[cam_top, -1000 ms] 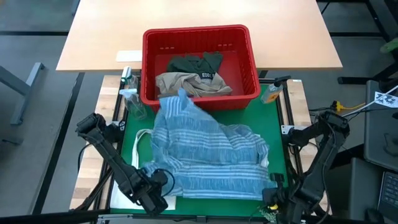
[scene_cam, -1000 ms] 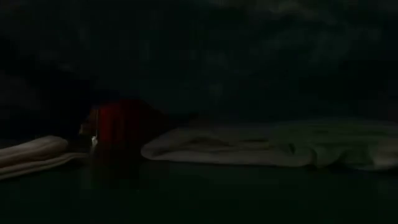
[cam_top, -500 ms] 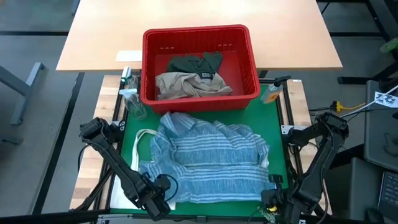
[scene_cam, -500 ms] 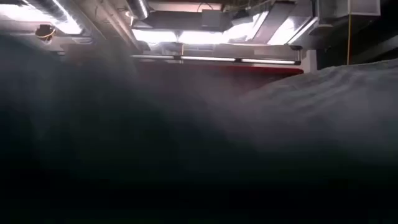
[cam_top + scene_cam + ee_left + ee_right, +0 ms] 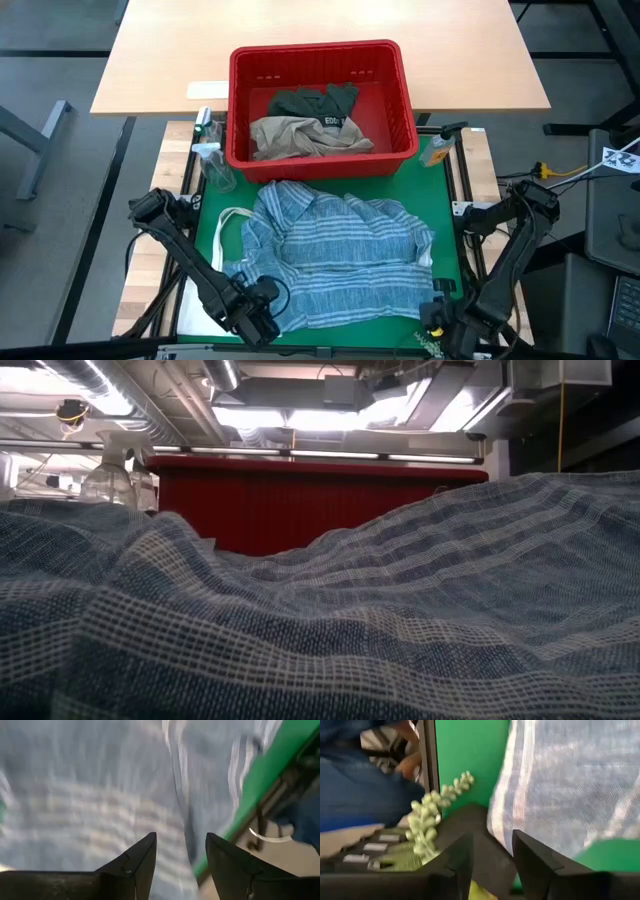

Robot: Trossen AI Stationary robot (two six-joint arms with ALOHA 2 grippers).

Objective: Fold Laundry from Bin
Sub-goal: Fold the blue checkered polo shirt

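While both arms reach low to the near edge of the table, the left gripper [image 5: 262,318] stands at the near left corner of the blue-and-white striped garment [image 5: 335,258] and the right gripper [image 5: 440,318] at its near right corner; both have their fingers apart and hold nothing. Green mat [image 5: 445,205] shows free around the spread cloth. Beyond it, the red bin [image 5: 322,62] contains a beige garment [image 5: 300,135] and a dark green garment [image 5: 315,100].
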